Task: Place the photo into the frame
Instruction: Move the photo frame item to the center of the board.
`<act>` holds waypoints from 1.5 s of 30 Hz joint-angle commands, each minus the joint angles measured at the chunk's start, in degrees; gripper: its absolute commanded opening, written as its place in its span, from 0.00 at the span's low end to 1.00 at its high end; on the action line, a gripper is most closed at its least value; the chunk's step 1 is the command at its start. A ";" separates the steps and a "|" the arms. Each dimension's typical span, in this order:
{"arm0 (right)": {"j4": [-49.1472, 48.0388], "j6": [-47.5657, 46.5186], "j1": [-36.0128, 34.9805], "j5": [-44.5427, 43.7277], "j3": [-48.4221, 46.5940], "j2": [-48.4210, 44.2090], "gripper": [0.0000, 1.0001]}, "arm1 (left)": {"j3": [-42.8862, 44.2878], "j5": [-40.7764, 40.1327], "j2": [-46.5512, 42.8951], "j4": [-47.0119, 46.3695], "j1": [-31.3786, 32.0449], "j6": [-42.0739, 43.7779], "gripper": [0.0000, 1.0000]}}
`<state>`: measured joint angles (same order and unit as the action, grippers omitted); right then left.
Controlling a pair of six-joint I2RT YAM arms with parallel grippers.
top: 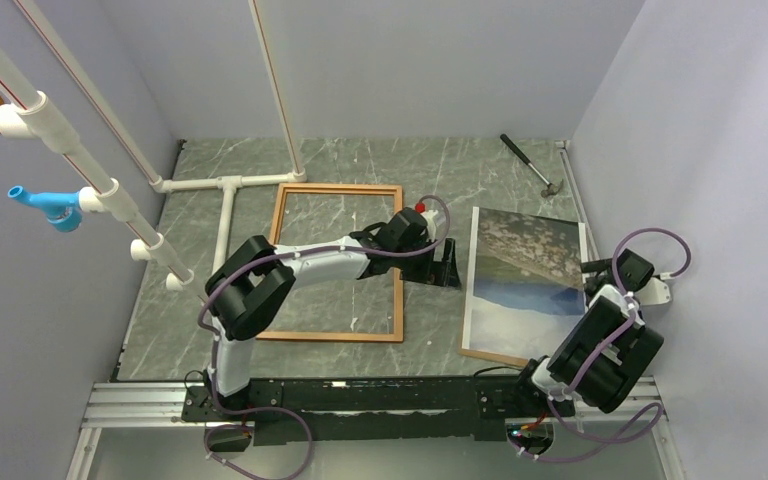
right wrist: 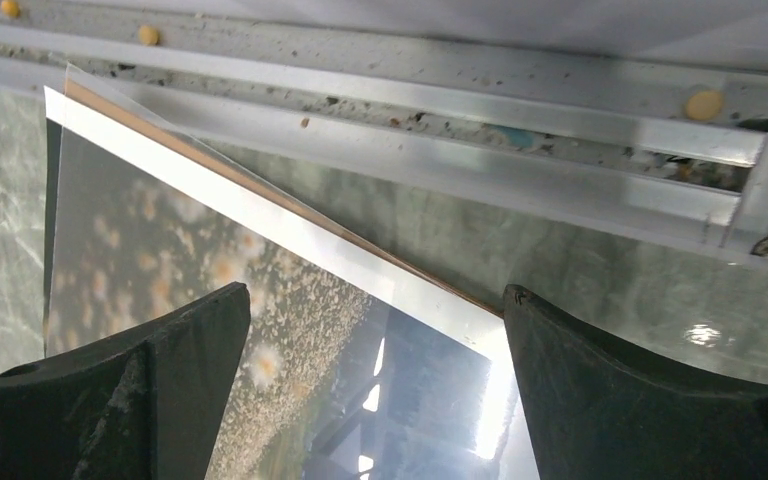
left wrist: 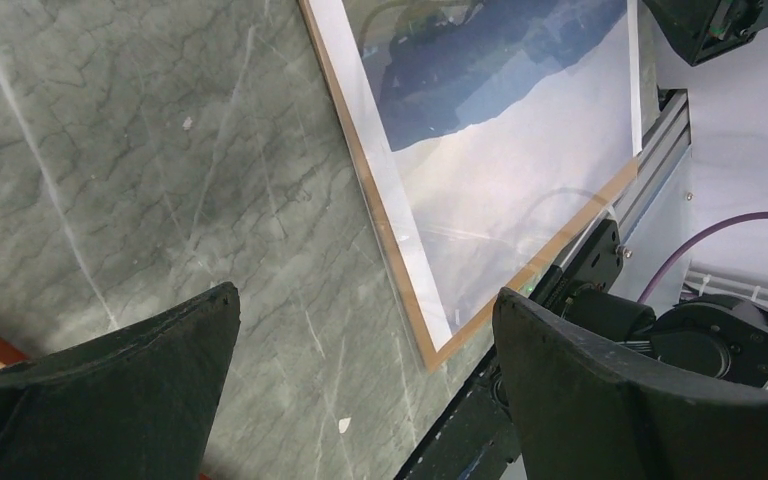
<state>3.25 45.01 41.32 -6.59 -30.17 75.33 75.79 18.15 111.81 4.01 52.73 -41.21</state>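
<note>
The reddish-brown wooden frame [top: 330, 337] lies flat on the marble table, left of centre, with nothing inside it. The photo [top: 525, 280], a landscape print, lies face up to its right on a brown panel. My left gripper [top: 450, 265] reaches over the frame's right rail and hovers open between the frame and the photo. In the left wrist view the gripper [left wrist: 365, 330] has bare marble and the near corner of the photo and its panel between its fingers, with the rest of the photo [left wrist: 500, 140] ahead. My right gripper [top: 595, 267] hangs open over the photo's right edge. In the right wrist view the gripper [right wrist: 375, 340] sits above the photo's right edge, holding nothing.
A brown backing panel [top: 490, 355] shows under the photo's near edge. A hammer [top: 530, 163] lies at the back right. White pipes [top: 225, 185] stand at the back left. An aluminium rail [right wrist: 560, 110] runs along the right wall, close to the photo.
</note>
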 commanded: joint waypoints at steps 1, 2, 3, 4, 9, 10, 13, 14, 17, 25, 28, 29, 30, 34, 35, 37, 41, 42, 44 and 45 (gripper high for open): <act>8.08 2.58 -2.11 6.29 2.81 1.99 1.00 | -1.27 0.44 -3.99 -2.27 -0.63 -0.27 0.99; 8.01 2.69 -2.48 6.32 2.88 2.06 1.00 | -1.40 0.33 -4.23 -2.19 -0.81 -0.20 0.99; 8.07 2.91 -2.83 7.78 3.04 2.13 1.00 | -1.62 0.29 -4.58 -2.11 -0.89 -0.23 0.99; 8.14 3.13 -3.17 8.15 3.12 2.18 1.00 | -1.80 0.27 -4.77 -2.08 -1.07 -0.21 0.99; 8.67 3.48 -5.81 9.70 3.19 1.57 1.00 | -3.01 0.04 -5.99 -2.29 -1.74 -0.56 1.00; 8.89 3.55 -6.75 9.70 3.13 1.51 1.00 | -3.30 -0.02 -6.19 -2.38 -1.91 -0.68 0.99; 9.29 3.58 -9.67 9.66 3.24 1.03 1.00 | -4.26 -0.13 -6.88 -2.54 -2.40 -0.96 0.99; 9.16 3.73 -10.49 9.73 3.48 0.91 1.00 | -4.68 -0.19 -7.13 -2.62 -2.53 -1.13 1.00; 8.90 4.35 -13.80 9.45 3.86 0.78 1.00 | -5.43 0.19 -7.48 -3.32 -2.79 -1.49 0.99; 12.55 -0.36 -15.62 6.72 1.20 -2.74 1.00 | -6.91 -0.99 -8.47 -2.15 -2.81 -2.03 1.00; 15.67 -4.66 -15.64 6.76 -1.90 -4.25 1.00 | -6.66 -4.48 -10.01 1.82 -2.48 -2.03 0.99; 16.57 -6.02 -15.65 6.72 -2.81 -4.76 1.00 | -6.55 -5.35 -10.38 2.74 -2.45 -1.91 0.99; 17.47 -7.26 -15.59 6.74 -3.47 -5.34 1.00 | -6.42 -5.63 -10.58 3.28 -2.30 -1.86 0.99; 21.02 -11.01 -15.59 5.35 -5.13 -7.70 1.00 | -5.81 -5.37 -10.04 3.81 -1.81 -1.56 0.99; 22.05 -11.41 -15.54 5.04 -5.34 -8.22 1.00 | -5.67 -5.22 -9.70 3.75 -1.66 -1.51 0.99; 23.75 -11.78 -15.63 4.36 -5.44 -9.25 1.00 | -5.47 -4.54 -8.85 3.41 -1.66 -1.80 0.99; 25.64 -10.65 -15.65 5.25 -5.26 -9.83 1.00 | -5.15 -3.34 -6.77 2.87 -1.66 -2.82 0.99; 26.12 -10.14 -15.66 5.75 -5.34 -9.64 1.00 | -5.17 -2.85 -6.34 2.64 -1.66 -3.27 0.99; 26.24 -9.22 -15.71 6.26 -4.99 -8.96 1.00 | -5.05 -1.65 -5.29 1.80 -1.74 -4.21 0.99; 26.02 -8.83 -15.73 7.39 -4.65 -8.48 1.00 | -5.06 -0.69 -4.64 1.20 -1.80 -4.70 1.00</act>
<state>26.94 35.14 25.87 -0.95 -33.61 66.37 68.93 14.59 104.92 7.42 50.83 -43.59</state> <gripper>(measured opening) 0.994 0.994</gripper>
